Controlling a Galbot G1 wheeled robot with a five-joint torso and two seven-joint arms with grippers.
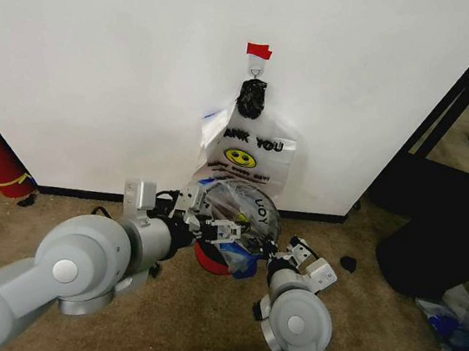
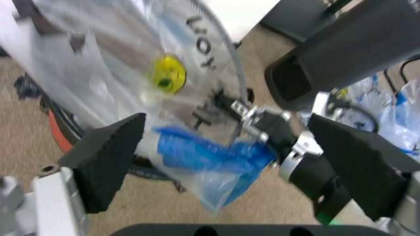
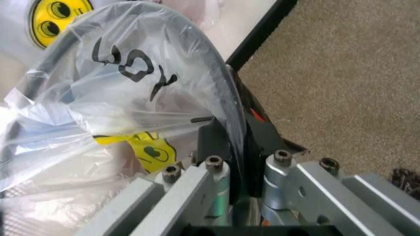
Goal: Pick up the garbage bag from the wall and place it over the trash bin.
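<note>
Both arms reach low toward the trash bin at the foot of the wall. The left claw gapes wide beside the blue handle of the garbage bag draped over the bin; the right claw pinches bag and rim together. More bags hang on the hook above.

I see both grippers crowding the trash bin: the left gripper over its near rim, the right gripper against its right side. Open carpet lies right of the bin.
</note>
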